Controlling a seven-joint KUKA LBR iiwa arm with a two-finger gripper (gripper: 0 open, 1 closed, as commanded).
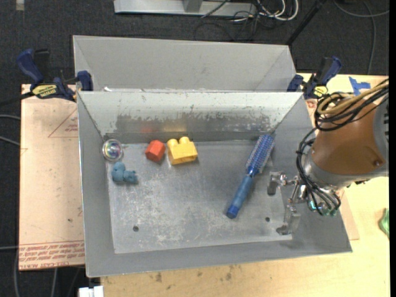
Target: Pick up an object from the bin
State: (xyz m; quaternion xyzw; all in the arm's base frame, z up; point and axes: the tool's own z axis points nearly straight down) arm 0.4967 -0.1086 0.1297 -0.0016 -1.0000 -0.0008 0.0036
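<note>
1. Holding five loose things on its floor, the grey metal bin (185, 228) has most of them in the far left part, and one long thing to the right of the middle.
2. Near the far left corner lies a small shiny clear ball (112, 148). A little blue figure (124, 176) lies just beside it, towards the near side.
3. To the right of the ball, an orange block (154, 150) and a yellow block (182, 150) sit side by side along the foot of the far wall, touching or nearly so.
4. A blue hairbrush (249, 178) lies flat, well apart from the others. Its long axis runs on a slant: the bristled head points to the far right corner, and the smooth handle points to the near side and left, ending on bare floor.
5. The gripper (279, 206) is low in the right part of the bin, just beside the brush's handle on its right and close to the right wall. Its fingers are spread apart with nothing between them, over bare floor and not round the brush.
</note>
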